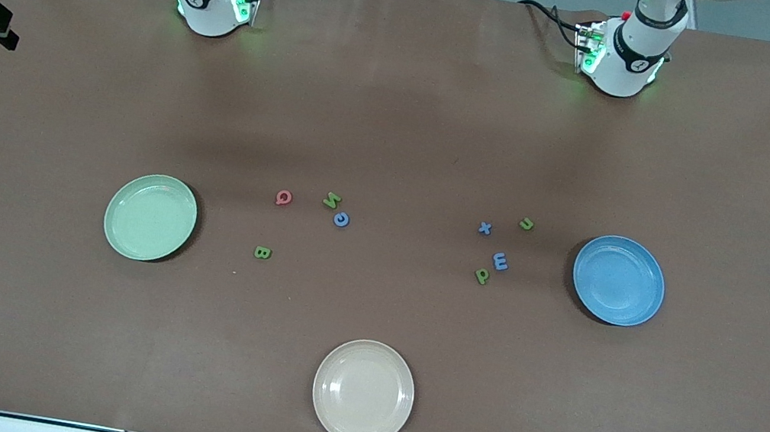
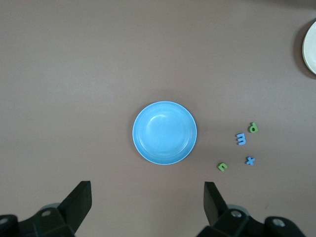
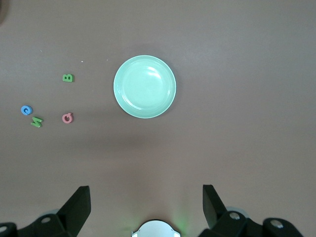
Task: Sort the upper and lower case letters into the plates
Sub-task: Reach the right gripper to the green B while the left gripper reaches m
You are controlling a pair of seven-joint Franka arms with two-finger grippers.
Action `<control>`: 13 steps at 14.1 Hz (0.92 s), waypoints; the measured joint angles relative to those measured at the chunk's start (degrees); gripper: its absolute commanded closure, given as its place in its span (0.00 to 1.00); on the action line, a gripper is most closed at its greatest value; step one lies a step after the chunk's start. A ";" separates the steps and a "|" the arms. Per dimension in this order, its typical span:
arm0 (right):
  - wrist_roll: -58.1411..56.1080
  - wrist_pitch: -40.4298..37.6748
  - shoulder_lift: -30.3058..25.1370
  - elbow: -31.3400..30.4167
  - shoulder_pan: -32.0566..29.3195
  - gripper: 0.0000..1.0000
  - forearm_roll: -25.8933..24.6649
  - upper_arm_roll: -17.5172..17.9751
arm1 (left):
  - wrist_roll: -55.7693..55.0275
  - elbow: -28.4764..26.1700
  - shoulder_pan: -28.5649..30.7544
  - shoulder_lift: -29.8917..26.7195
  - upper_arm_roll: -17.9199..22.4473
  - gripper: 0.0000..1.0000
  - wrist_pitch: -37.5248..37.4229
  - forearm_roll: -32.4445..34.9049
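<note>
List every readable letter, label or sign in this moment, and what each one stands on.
"Q": red toy letter, brown table.
"N": green.
"C": blue.
"B": green.
"x": blue.
"u": green.
"E": blue.
"p": green.
No labels on the plates.

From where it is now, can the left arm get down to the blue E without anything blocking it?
Probably yes. The blue E lies flat on the bare table beside the sky blue plate, toward the left arm's end. The green p and the blue x sit close. The left gripper is high over the plate, jaws open.
</note>
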 measured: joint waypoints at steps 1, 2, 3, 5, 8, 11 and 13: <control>0.00 -0.02 0.00 0.00 0.00 0.00 0.00 0.00 | 0.00 0.00 0.00 0.00 0.00 0.00 0.00 0.00; 0.00 -0.07 0.00 -0.02 0.00 0.00 0.00 0.00 | 0.00 0.00 0.00 0.00 0.00 0.00 0.00 0.00; 0.00 -0.12 0.00 -0.06 0.00 0.00 0.00 0.00 | 0.00 0.00 0.00 0.00 0.00 0.00 0.00 0.00; 0.00 -0.13 0.00 -0.09 0.00 0.00 0.00 0.00 | 0.00 -0.01 0.00 0.02 0.00 0.00 0.00 0.00; 0.00 -0.11 0.00 -0.10 -0.01 0.00 0.00 0.00 | 0.00 -0.19 -0.27 0.74 -0.22 0.00 -1.49 -0.03; 0.00 0.56 0.00 -0.09 -0.01 0.00 0.06 0.02 | -2.94 -0.43 -1.14 3.48 -3.33 0.00 -4.38 -0.09; 0.00 0.89 0.00 -0.09 -0.01 0.00 0.66 0.01 | -8.83 -0.91 -1.47 5.82 -7.20 0.00 -4.61 -0.12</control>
